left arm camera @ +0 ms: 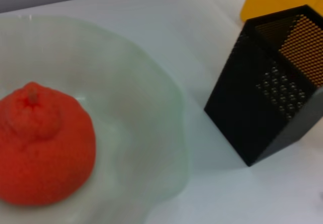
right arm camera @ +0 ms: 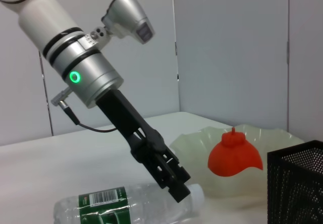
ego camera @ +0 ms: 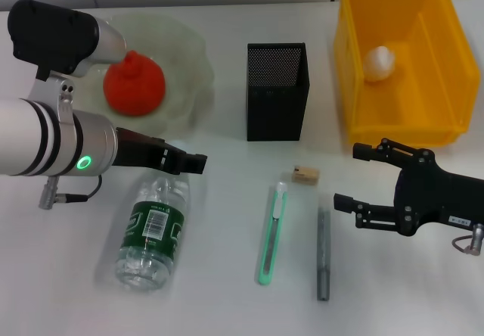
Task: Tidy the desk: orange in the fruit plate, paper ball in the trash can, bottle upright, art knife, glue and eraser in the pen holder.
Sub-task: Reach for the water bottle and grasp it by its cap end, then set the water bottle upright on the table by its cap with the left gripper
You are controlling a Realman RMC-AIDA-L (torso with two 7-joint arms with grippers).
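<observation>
Here the left tool (ego camera: 198, 162) hangs closed just above the cap end of the bottle (ego camera: 152, 232), which lies flat on the table (ego camera: 227, 290) at seven o'clock. The right tool (ego camera: 346, 175) rests open at four o'clock, with the glue (ego camera: 323, 253), art knife (ego camera: 274, 234) and eraser (ego camera: 305, 175) lying beside it toward nine. The orange (ego camera: 134, 85) sits in the fruit plate (ego camera: 193, 63) at eleven o'clock.

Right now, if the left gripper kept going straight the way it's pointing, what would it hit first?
Most likely the bottle: the left gripper slants down at its cap end in the right wrist view, though depth is hard to judge.
</observation>
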